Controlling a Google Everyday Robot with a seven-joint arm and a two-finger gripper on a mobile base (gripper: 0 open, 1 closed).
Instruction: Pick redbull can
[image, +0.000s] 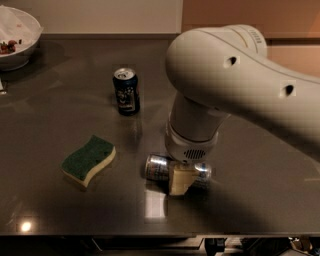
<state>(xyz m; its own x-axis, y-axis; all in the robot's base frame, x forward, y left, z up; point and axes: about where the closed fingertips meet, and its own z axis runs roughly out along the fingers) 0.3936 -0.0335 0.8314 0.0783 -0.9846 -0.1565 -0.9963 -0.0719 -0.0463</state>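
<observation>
The redbull can (159, 168), slim and silver with blue markings, lies on its side on the dark table (260, 190), near the front edge. My gripper (181, 176) hangs from the big white arm (225, 75) straight down over the can's middle, and its pale yellowish end covers part of the can. The can's two ends show to the left and right of the gripper. The can rests on the table.
A short dark navy can (126, 91) stands upright behind and to the left. A green and yellow sponge (88, 160) lies left of the redbull can. A white bowl (15, 42) sits at the far left corner.
</observation>
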